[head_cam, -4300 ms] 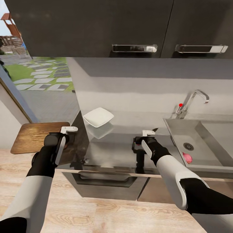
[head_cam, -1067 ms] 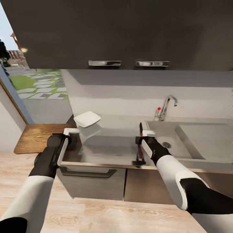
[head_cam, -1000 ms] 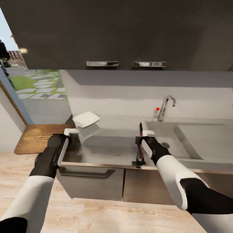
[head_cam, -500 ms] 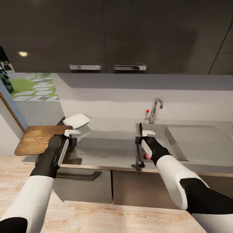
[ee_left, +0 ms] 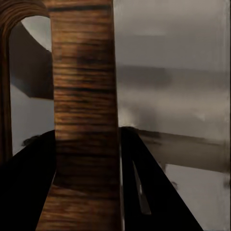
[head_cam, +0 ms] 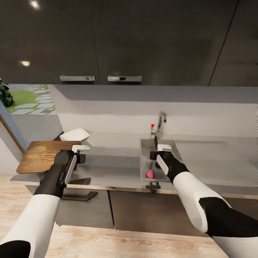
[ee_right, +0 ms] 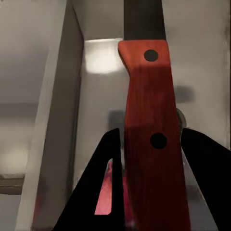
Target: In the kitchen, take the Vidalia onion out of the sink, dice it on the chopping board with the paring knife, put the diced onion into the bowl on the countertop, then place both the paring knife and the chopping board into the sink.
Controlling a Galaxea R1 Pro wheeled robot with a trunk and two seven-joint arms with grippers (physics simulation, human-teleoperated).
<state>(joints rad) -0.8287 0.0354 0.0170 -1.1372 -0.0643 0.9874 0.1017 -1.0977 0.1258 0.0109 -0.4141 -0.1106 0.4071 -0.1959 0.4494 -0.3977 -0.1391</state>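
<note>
Item 1: our left gripper (head_cam: 80,153) is clamped on the edge of the chopping board (head_cam: 42,155). We hold the board flat, over the left end of the countertop (head_cam: 114,168). In the left wrist view the board (ee_left: 84,120) fills the gap between the dark fingers (ee_left: 144,192).

Item 2: our right gripper (head_cam: 160,152) is closed on the paring knife (head_cam: 156,141), blade pointing up and away, over the sink (head_cam: 143,157). In the right wrist view the red handle (ee_right: 151,144) with 2 black rivets sits between the fingers (ee_right: 103,183).

Item 3: the sink holds 1 onion (head_cam: 149,174), pink, on the basin floor near the front wall, just below and left of our right wrist. We also see pink (ee_right: 106,192) low between the right fingers, too blurred to tell apart.

Item 4: the faucet (head_cam: 161,122) with its red knob (head_cam: 152,125) stands behind the basin, close beyond the knife tip.

Item 5: the bowl (head_cam: 74,135) sits on the counter's left back corner, just beyond our left gripper; we cannot tell whether anything is in it.

Item 6: dark wall cabinets (head_cam: 107,39) with 2 handles (head_cam: 77,77) hang overhead. The counter between our 2 grippers and the drainboard (head_cam: 211,161) to the right are open surfaces. A drawer (head_cam: 77,195) below the left end is shut.
</note>
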